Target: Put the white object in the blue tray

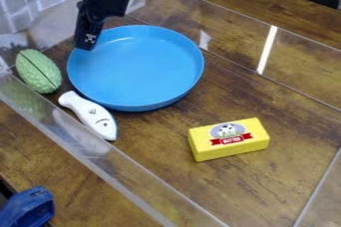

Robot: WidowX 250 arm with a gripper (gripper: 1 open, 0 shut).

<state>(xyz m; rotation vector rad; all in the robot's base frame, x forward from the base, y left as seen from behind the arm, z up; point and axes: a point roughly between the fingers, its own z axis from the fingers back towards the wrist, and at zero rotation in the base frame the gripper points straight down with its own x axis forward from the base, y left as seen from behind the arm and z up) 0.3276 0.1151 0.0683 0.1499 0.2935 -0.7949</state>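
The black pincer (86, 42) hangs at the upper left of the view, just over the far-left rim of the blue tray (140, 70). It points steeply down, its jaws are closed together, and nothing is held between them.

The white object (90, 114) lies on the wooden worktop (266, 92), just beside the near-left edge of the blue tray and outside it. The object is long and narrow, with its tapered end toward the upper left and small dark marks near its lower right end. It is apart from the pincer, which stands at the other side of the tray's left rim.

The tray itself is round and shallow, and nothing lies inside it.

To the left of the white object there is a green ribbed oval (36, 70), near the left border of the view. A yellow box (228, 138) with a red label rests on the worktop to the lower right of the tray, well apart from it. In the bottom left corner a blue thing (24, 209) shows only partly.
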